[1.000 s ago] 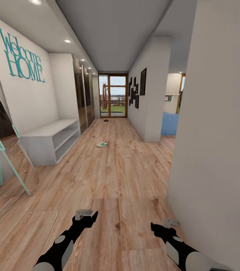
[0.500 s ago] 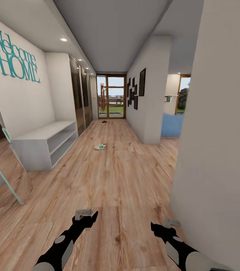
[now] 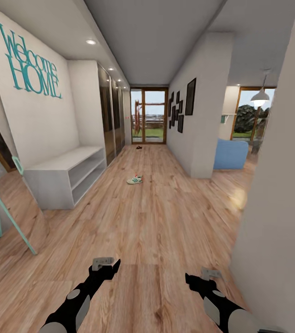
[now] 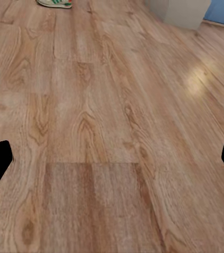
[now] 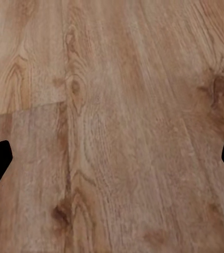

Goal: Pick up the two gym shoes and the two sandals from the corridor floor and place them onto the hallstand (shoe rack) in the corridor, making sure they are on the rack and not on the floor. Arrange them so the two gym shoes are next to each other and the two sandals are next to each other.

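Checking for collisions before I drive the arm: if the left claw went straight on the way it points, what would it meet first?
Probably the bare corridor floor: the left claw looks down along open planks. The gym shoe lies well beyond, off to the side. Depth is uncertain.

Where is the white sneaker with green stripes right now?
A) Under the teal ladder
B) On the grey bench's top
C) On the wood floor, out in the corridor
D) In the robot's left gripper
C: the sneaker lies on the floor, apart from the bench, well ahead of both open grippers.
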### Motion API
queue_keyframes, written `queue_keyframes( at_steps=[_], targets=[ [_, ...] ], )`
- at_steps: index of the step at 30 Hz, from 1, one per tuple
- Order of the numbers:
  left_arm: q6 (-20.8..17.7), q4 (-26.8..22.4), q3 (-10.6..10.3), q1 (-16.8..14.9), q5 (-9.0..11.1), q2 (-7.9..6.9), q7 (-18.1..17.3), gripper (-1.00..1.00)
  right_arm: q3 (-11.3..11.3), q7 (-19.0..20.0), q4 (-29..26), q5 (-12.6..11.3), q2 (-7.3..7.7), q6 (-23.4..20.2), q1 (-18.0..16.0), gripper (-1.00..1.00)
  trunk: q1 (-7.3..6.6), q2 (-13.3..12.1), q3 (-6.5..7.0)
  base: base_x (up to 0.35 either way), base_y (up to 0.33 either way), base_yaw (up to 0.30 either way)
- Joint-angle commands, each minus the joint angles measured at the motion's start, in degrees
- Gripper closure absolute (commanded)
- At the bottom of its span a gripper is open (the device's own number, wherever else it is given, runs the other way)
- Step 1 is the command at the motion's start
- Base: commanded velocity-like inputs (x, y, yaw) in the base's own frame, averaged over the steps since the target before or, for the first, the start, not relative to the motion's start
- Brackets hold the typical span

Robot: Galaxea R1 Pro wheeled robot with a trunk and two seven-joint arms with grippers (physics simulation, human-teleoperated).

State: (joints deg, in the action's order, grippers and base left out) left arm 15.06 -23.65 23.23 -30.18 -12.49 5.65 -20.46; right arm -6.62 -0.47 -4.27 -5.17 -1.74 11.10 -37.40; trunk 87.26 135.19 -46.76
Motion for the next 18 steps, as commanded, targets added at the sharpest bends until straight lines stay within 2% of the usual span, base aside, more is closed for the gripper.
queue_keyframes(
  at_steps=[1,18],
  targets=[
    [0.23,0.01,0.49,-0.05,-0.57,0.06,-0.29,-1.00,-0.12,0.03,0.05,-0.54,-0.02,0.24,-0.04,-1.00,0.02,0.03,-0.09,0.342,0.076,0.056],
    [0.23,0.01,0.45,-0.06,-0.56,0.06,-0.28,-1.00,-0.15,0.03,0.05,-0.54,-0.02,0.24,-0.04,-1.00,0.02,0.03,-0.58,0.344,0.012,0.008]
  ],
)
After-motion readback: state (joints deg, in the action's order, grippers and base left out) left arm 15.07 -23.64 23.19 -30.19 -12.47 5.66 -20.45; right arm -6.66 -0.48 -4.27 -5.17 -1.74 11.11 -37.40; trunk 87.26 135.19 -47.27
